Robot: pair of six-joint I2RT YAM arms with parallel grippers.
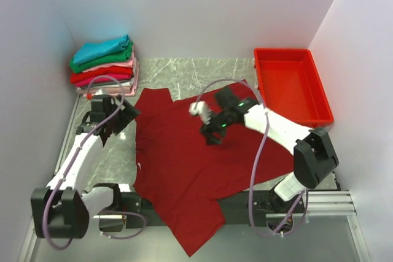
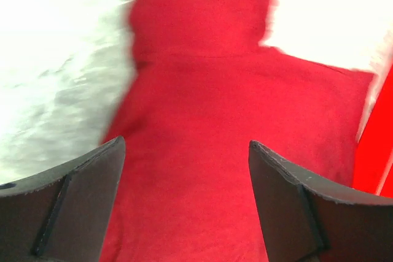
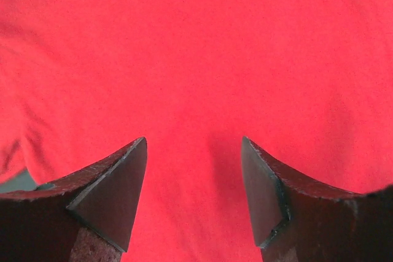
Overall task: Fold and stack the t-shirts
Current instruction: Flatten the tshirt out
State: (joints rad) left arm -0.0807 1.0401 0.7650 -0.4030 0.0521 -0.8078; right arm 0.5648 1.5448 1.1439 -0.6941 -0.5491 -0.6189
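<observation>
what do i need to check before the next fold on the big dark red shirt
1. Left pincer open, nothing between its fingers: ok.
2. Right pincer open over the cloth, gripping nothing: ok.
3. Dark red t-shirt fully on the table: not ok, its near end hangs over the front edge between the arm bases.
4. Right pincer clear of the cloth: ok.
5. Stack of folded shirts tidy in the far left corner: ok.
</observation>
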